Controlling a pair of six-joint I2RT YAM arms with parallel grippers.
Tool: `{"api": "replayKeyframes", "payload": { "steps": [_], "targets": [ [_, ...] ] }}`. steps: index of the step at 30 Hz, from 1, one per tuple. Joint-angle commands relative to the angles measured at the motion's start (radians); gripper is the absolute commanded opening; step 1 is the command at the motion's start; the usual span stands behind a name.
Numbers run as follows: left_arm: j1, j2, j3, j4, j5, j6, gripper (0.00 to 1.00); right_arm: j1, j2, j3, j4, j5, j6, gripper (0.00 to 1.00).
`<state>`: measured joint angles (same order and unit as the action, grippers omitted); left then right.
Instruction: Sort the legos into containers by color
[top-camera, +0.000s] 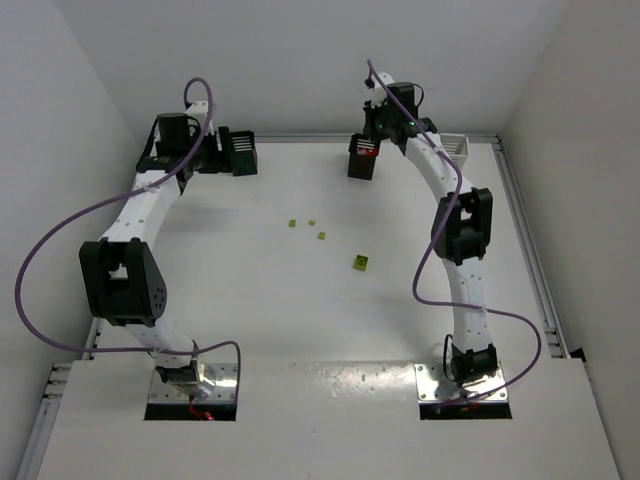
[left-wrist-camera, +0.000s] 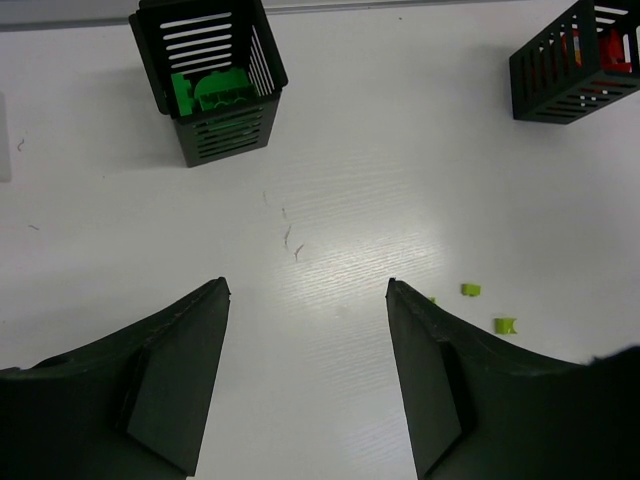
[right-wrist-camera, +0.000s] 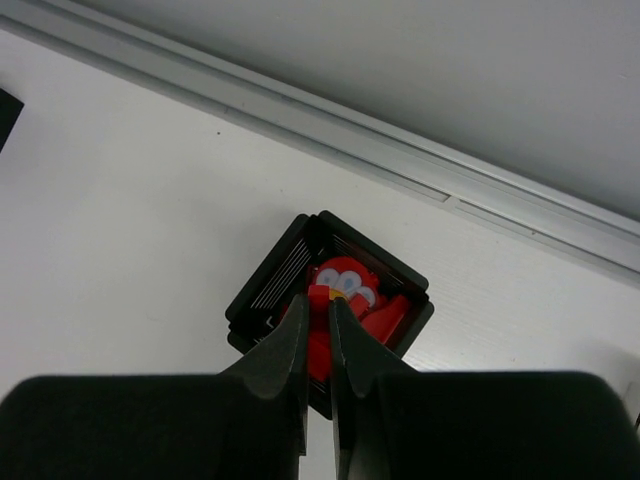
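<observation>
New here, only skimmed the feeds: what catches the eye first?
The shut right tool hangs over a black bin holding red legos at the far edge of the table. Loose yellow-green legos dot the middle, and the open left tool faces another black bin with green legos.

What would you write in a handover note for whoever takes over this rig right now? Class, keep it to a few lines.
Left pincer: open, empty, hovering near the green-lego bin, green legos inside.
Right pincer: shut, above the red-lego bin with red legos inside; whether it pinches one is unclear.
Done: some green and red sorted.
Left: four yellow-green legos loose mid-table; white bin stands at the far right.
</observation>
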<state>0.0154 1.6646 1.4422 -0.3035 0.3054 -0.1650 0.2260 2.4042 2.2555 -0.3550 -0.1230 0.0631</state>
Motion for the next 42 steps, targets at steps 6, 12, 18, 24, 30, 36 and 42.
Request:
{"api": "replayKeyframes", "payload": {
  "steps": [6, 12, 18, 24, 30, 36, 42],
  "targets": [
    [-0.034, -0.046, -0.009, 0.026, -0.011, 0.018, 0.70, -0.002, -0.010, -0.001, 0.002, -0.020, 0.026, 0.27],
    [-0.067, -0.046, -0.020, 0.026, -0.011, 0.027, 0.70, -0.002, -0.010, -0.010, 0.002, -0.010, 0.035, 0.36],
    [-0.121, -0.046, -0.029, 0.026, -0.011, 0.027, 0.70, -0.002, -0.028, -0.033, 0.002, -0.020, 0.035, 0.36],
    [-0.167, -0.046, -0.029, 0.026, -0.029, 0.036, 0.71, -0.002, -0.028, -0.043, -0.007, -0.040, 0.012, 0.82],
    [-0.177, -0.046, -0.048, 0.026, -0.038, 0.045, 0.71, -0.002, -0.039, -0.073, 0.007, -0.040, -0.011, 0.80],
    [-0.239, -0.046, -0.084, 0.017, 0.060, 0.045, 0.68, -0.002, -0.089, -0.082, 0.016, -0.030, 0.040, 0.79],
    [-0.524, -0.019, -0.126, 0.006, -0.061, 0.064, 0.67, -0.046, -0.187, -0.174, 0.007, 0.241, 0.173, 0.79]
  ]
}}
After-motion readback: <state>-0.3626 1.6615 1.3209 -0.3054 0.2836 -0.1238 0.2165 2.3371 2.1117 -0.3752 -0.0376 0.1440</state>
